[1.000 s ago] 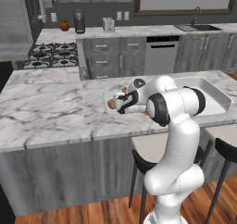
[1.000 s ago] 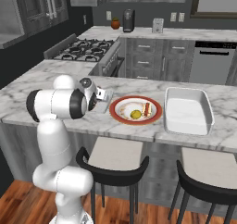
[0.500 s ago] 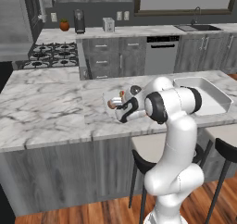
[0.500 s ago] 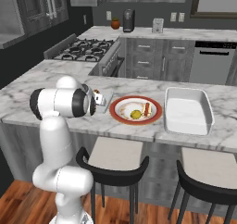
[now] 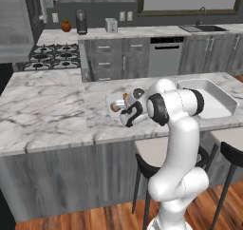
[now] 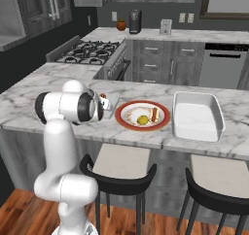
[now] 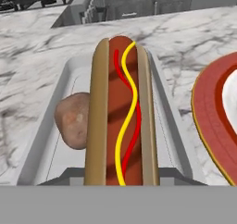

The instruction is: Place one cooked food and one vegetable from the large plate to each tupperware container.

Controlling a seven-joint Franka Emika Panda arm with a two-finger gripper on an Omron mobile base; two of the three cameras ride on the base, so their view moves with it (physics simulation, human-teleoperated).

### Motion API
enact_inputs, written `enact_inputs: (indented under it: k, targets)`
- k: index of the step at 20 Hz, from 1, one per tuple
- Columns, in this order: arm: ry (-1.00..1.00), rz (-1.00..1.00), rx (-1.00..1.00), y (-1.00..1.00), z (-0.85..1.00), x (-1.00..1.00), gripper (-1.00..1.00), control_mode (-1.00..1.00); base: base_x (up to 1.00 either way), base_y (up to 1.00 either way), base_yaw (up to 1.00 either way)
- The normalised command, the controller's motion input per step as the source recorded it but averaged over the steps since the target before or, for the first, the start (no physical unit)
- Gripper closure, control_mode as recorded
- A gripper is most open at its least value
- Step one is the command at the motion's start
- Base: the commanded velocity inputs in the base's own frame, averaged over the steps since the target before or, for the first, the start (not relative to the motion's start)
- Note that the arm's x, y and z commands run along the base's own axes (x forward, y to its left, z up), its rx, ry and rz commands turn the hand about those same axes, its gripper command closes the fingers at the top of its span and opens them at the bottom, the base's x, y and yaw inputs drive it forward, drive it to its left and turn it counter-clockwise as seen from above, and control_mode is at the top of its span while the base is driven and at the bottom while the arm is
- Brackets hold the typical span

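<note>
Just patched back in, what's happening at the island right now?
The arm's hand is shut on a hot dog, holding it over the small flat tray just left of the large plate. A brown potato already sits in that small tray. On the plate a yellowish item and another piece of food remain. The deeper white container to the plate's right looks empty so far.
</note>
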Motion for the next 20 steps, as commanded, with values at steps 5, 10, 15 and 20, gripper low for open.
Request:
enact_inputs:
  k: [5,10,15,20]
  targets:
    - [0.03,0.00,0.00,-0.19,-0.11,0.31,1.00,-1.00,0.00,0.00,0.00]
    - [0.12,0.00,0.00,-0.05,-0.43,0.27,1.00,-1.00,0.00,0.00,0.00]
    - [0.08,0.00,0.00,-0.13,-0.23,0.28,-1.00,-1.00,0.00,0.00,0.00]
    - [0.00,0.00,0.00,-0.38,0.00,0.13,-1.00,-1.00,0.00,0.00,0.00]
